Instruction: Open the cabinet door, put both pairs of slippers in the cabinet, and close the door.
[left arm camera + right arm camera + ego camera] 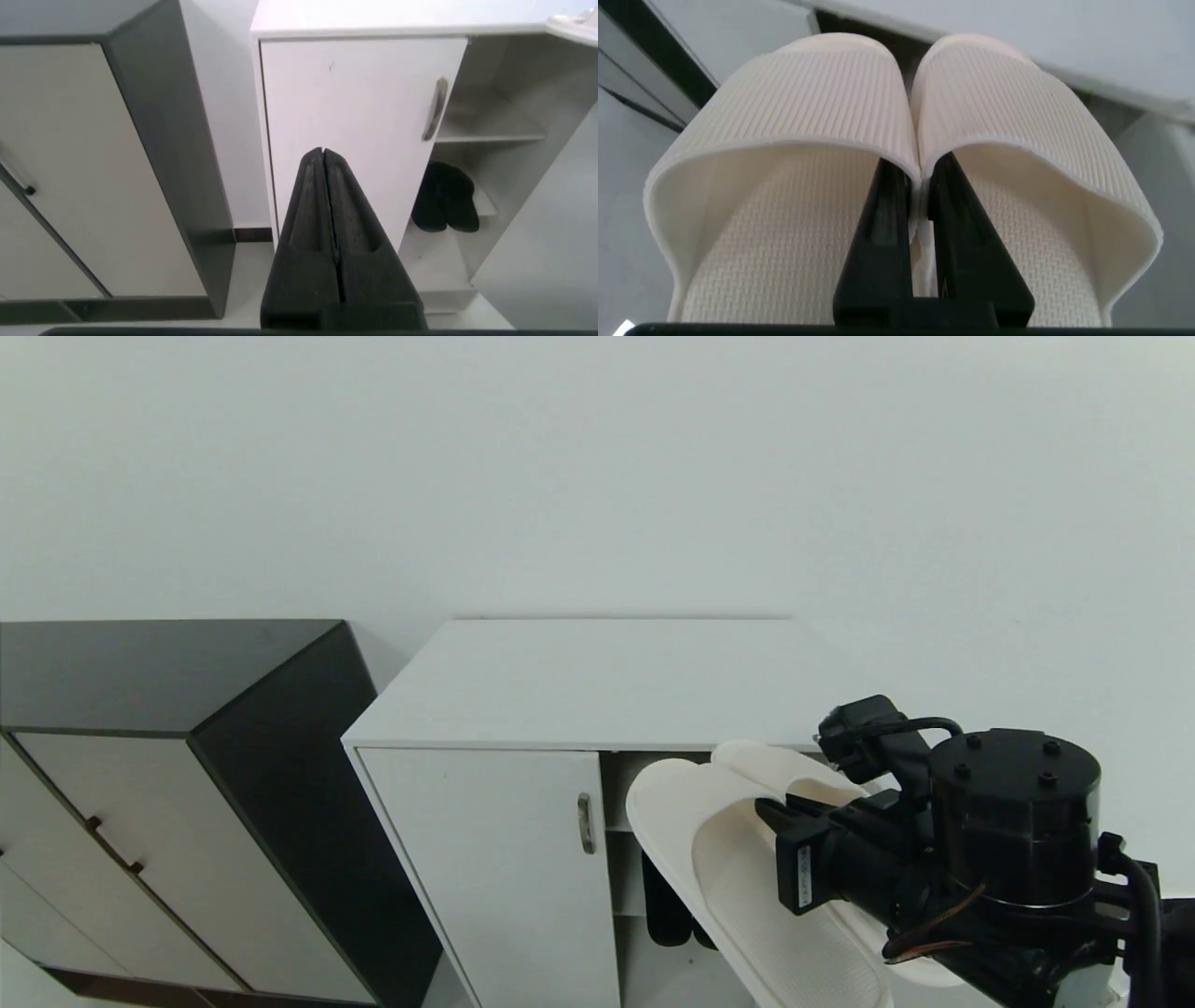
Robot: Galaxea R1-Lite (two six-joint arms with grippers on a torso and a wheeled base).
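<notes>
Cabinet (579, 681) open — black slippers (447, 198) inside; right gripper (920, 182) pinches white slippers (813, 121); left gripper (324, 161) closed.

white slippers (733, 868): heels cut by bottom edge, part behind right gripper (770, 814), its tips under straps | black slippers (665, 905): mostly hidden by door (495, 868) and white pair | cabinet (597, 681): right side hidden, base cut off | dark cabinet (280, 821): cut at left edge

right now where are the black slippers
In the head view the black slippers sit in the open right compartment of the white cabinet, below a shelf, right of the closed door, behind the held white slippers.
</notes>
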